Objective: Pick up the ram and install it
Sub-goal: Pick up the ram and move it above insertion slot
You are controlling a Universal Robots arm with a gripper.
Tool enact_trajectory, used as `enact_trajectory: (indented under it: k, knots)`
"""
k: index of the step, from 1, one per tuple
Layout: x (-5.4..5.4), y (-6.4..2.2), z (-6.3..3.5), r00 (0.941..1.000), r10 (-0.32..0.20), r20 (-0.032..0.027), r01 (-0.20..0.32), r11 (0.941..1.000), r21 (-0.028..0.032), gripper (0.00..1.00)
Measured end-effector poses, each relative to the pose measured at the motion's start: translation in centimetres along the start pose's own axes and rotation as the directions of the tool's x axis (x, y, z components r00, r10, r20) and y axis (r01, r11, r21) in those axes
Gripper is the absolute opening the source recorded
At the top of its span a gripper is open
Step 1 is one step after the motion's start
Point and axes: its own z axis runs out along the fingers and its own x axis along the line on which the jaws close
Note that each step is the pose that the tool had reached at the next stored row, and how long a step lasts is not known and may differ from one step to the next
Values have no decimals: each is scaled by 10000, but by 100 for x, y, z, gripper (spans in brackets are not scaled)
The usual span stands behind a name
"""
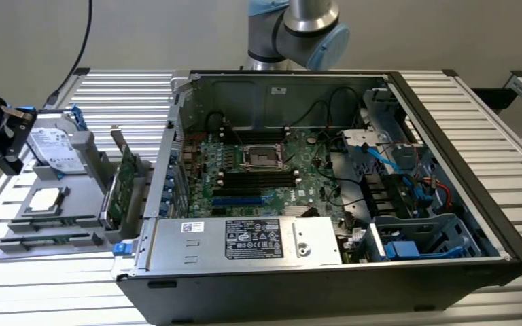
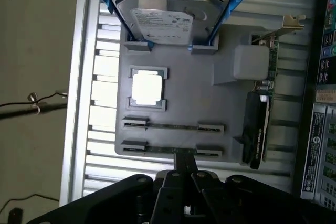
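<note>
Slatted metal worktop [image 1: 478,115] carries an open computer case [image 1: 288,292] and, at the exterior view's left, a grey parts tray [image 2: 210,103]. The ram [image 2: 173,150] lies seated in the tray's outermost holder, a second stick [image 2: 173,126] just beside it, near a hard drive [image 2: 168,22] and a processor chip [image 2: 147,87]. The gripper [image 2: 184,167], fingers together and clamped on nothing, hovers well above the ram. Pickup does not appear made. The long black motherboard slots [image 1: 259,178] look unfilled, so installation is judged wholly outstanding.
</note>
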Motion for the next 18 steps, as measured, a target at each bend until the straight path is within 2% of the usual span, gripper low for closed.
enact_trajectory:
  k: [5,9,13,16,18]
  knots:
    - [2,0,3,9958,-914,-35,914,9958,12,11]
    - [3,0,4,9865,-1637,-66,1637,9865,21,11]
    - [3,0,7,9721,-2342,-95,2342,9722,26,11]
    - [3,0,10,9577,-2877,-119,2877,9577,22,11]
    - [4,1,11,9465,-3224,-123,3224,9466,-6,11]
